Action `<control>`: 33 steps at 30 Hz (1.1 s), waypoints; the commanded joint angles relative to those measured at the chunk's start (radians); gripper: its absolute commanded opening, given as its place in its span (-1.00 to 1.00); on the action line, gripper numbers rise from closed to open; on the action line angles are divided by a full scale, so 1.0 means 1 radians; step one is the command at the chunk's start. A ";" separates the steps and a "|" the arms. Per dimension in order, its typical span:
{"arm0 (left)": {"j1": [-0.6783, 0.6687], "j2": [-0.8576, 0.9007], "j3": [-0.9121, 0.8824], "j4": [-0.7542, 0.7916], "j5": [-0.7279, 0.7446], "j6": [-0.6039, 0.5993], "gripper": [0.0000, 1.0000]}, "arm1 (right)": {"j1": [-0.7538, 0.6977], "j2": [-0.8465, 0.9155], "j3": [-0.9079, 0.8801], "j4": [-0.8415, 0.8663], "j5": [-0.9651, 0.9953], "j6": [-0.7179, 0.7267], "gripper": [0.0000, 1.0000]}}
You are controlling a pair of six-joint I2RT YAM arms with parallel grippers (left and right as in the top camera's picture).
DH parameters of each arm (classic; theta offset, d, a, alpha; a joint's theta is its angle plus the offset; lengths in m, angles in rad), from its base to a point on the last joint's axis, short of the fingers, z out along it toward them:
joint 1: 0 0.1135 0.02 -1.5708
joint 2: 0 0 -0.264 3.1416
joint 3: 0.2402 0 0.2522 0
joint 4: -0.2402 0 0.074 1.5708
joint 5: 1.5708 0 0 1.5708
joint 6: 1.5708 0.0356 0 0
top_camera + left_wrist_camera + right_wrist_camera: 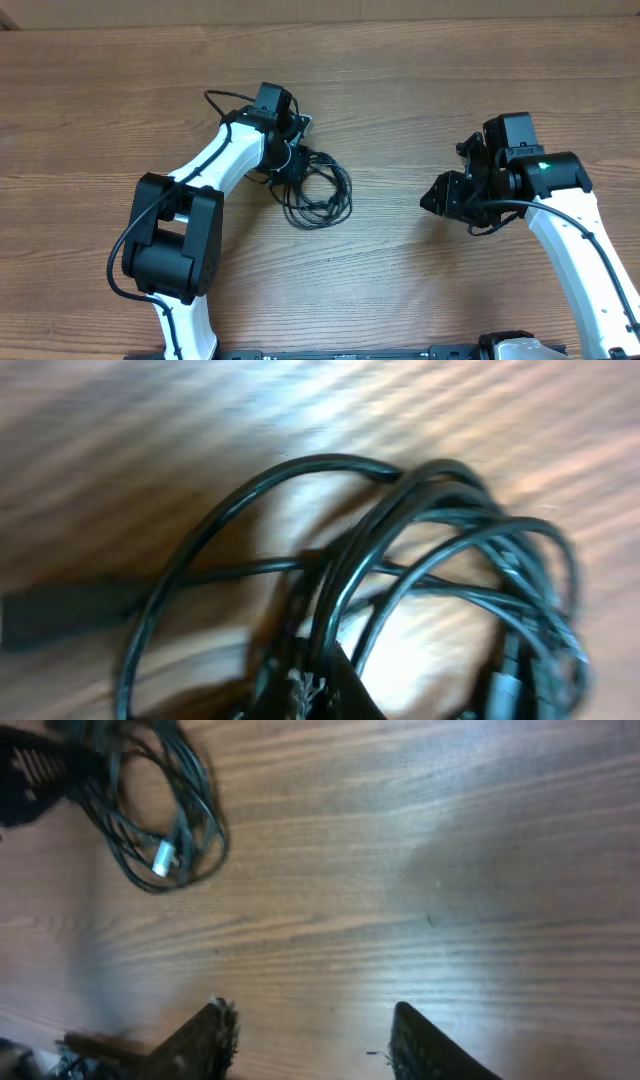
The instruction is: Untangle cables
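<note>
Black cables lay bunched on the table centre-left, w/ your L gripper pinched shut on a strand at the bundle's edge, prob. to anchor it, while your R gripper hung part-open & empty, well apart, free to pull.

Open bench between cables and right gripper: clear passage. Left gripper and its arm block the bundle's upper-left side. Right and lower sides free.

cables: glossy black, silver plug | table: brown woodgrain streaks
</note>
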 commanded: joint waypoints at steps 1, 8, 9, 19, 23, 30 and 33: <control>-0.009 0.016 -0.007 0.000 0.254 -0.052 -0.91 | 0.004 -0.005 -0.003 0.021 -0.008 0.001 0.08; -0.060 0.016 -0.007 -0.019 0.305 -0.026 -0.91 | 0.011 0.035 -0.003 0.043 -0.008 -0.003 0.09; -0.068 0.016 -0.007 -0.021 0.304 -0.018 -0.92 | 0.015 0.048 -0.006 0.044 -0.008 -0.003 0.10; -0.135 0.016 -0.007 -0.043 0.058 -0.022 -0.57 | 0.130 0.179 -0.089 0.155 -0.045 0.003 0.06; -0.146 0.016 -0.007 -0.047 0.031 -0.021 -0.25 | 0.183 0.209 -0.109 0.222 -0.044 0.053 0.06; -0.153 0.018 -0.011 -0.024 0.031 -0.021 -0.23 | 0.261 0.212 -0.161 0.343 -0.037 0.085 0.06; -0.154 0.018 -0.019 -0.010 0.032 -0.021 -0.23 | 0.284 0.212 -0.161 0.368 -0.037 0.085 0.05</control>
